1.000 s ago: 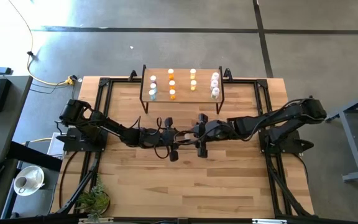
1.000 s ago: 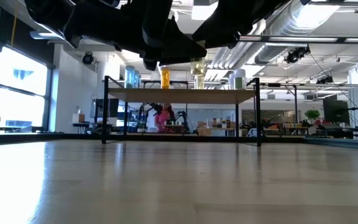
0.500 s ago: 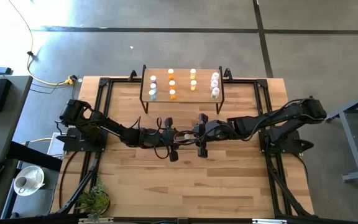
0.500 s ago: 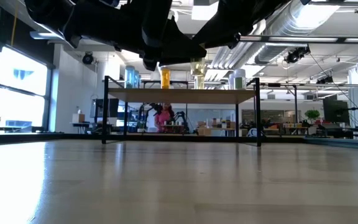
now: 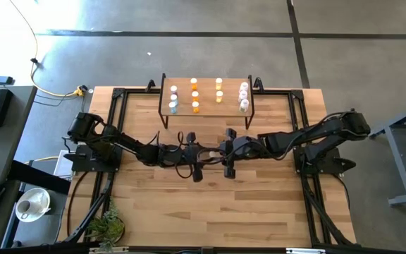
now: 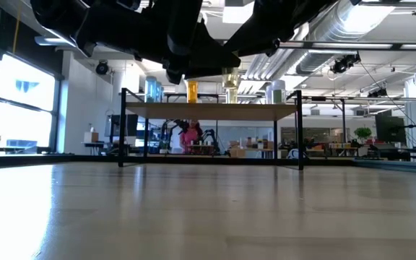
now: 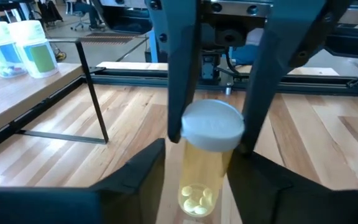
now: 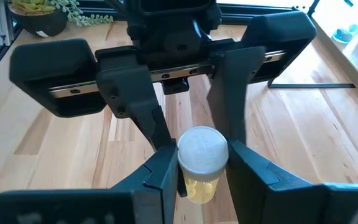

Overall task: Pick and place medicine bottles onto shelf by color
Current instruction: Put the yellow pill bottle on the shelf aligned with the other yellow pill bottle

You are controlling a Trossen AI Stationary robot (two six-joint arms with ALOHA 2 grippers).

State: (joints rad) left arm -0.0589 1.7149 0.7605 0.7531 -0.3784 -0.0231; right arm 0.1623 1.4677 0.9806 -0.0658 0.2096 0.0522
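Wooden counter (image 5: 259,204) at mid-span is where you have both jaws meeting, left gripper (image 7: 213,134) and right gripper (image 8: 199,163) each clamped on one yellow, white-capped medicine bottle (image 7: 205,165), just in front of the light-topped black-legged shelf (image 5: 206,111).

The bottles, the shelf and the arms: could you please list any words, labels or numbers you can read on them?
None can be read.
Yellow bottle, between both grippers: plain cap, clear body, no print showing.
Bottles on the shelf: one has a green label, too blurred to read.
Left gripper, right gripper: no markings visible.
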